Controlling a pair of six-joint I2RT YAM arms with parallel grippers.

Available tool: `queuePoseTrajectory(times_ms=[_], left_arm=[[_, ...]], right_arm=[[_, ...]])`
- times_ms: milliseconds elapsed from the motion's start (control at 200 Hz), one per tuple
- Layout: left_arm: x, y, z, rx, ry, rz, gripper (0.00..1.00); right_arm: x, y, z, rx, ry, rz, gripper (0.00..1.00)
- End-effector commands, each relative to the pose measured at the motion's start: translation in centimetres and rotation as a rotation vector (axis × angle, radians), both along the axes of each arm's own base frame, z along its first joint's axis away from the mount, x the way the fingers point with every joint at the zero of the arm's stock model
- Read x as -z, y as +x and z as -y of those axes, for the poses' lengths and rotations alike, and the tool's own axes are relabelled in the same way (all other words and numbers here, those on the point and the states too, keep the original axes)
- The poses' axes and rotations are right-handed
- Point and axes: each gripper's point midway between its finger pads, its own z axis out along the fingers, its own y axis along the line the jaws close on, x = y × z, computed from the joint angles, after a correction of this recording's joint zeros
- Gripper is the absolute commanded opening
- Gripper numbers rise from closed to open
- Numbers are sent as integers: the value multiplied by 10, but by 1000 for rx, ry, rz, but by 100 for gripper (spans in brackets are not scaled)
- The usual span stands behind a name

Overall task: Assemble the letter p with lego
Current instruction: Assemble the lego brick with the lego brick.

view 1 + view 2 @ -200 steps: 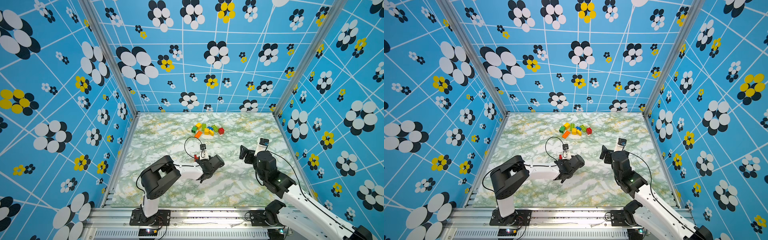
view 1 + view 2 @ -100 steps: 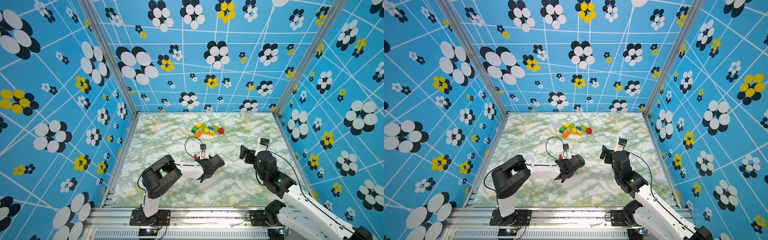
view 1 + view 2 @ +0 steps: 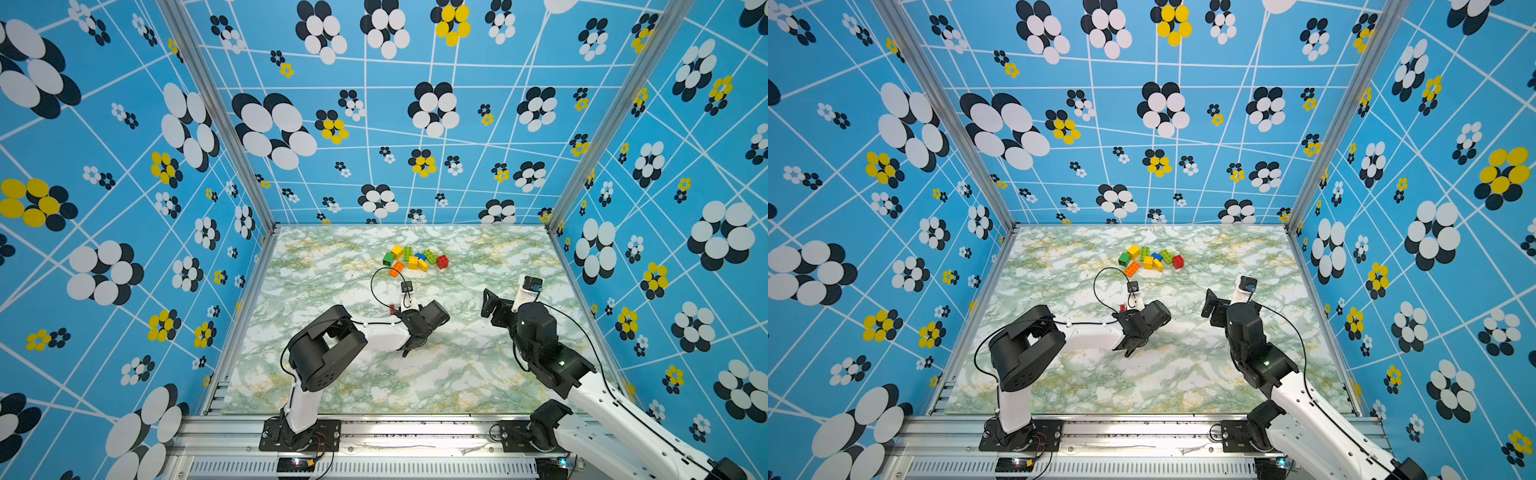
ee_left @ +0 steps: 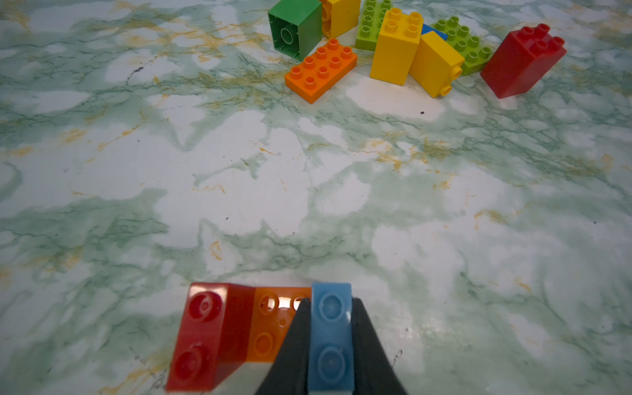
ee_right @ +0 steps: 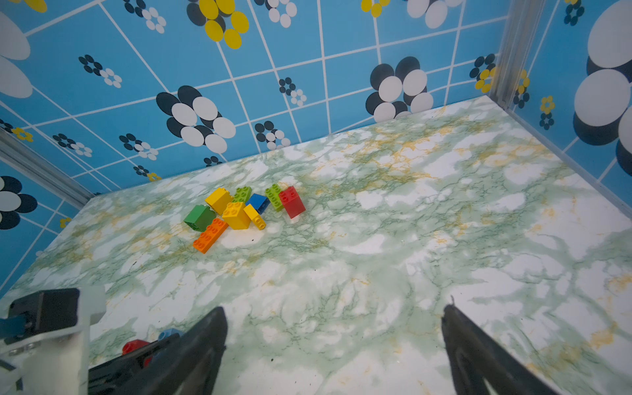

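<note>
Here the left gripper [image 4: 331, 345] is clenched on a light blue brick [image 4: 331, 337] joined to an orange brick [image 4: 270, 328] and a red brick [image 4: 205, 337], mid-bench. The right gripper [image 5: 333, 345] is spread, empty. Loose bricks [image 3: 415, 259] lie toward the far edge. The assembly should be kept level and lowered squarely.

Two arms are seen in both top views, each built from white links and bulky black joint housings. The left arm [image 3: 374, 334] is trailed by a thin black cable looping above its wrist; the right arm [image 3: 582, 386] is followed by a black cable and marked by a small green light. Both are bolted to black base plates on a silver rail [image 3: 415, 432]. Black tapered fingers [image 5: 478, 359] are fitted.
</note>
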Motion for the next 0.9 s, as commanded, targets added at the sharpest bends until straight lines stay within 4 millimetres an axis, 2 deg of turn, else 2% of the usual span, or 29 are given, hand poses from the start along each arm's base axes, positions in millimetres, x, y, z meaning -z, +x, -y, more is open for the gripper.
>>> queuePoseTrajectory(times_ms=[0, 270, 380, 495, 650, 895], left_arm=[[94, -56, -54, -3, 203, -413, 0], [98, -54, -50, 34, 160, -389, 0], [90, -49, -49, 60, 163, -355, 0], [69, -44, -67, 68, 222, -284, 0], [58, -42, -84, 98, 207, -253, 0], [63, -49, -81, 123, 188, -244, 0]], right_arm=[[6, -2, 8, 29, -11, -9, 99], [6, -3, 11, 41, -15, -3, 99], [6, -3, 10, 40, -15, -6, 99], [8, -1, 8, 32, -13, -12, 99], [13, 7, -4, -5, -21, -43, 99], [14, 15, -16, -42, -13, -82, 99]])
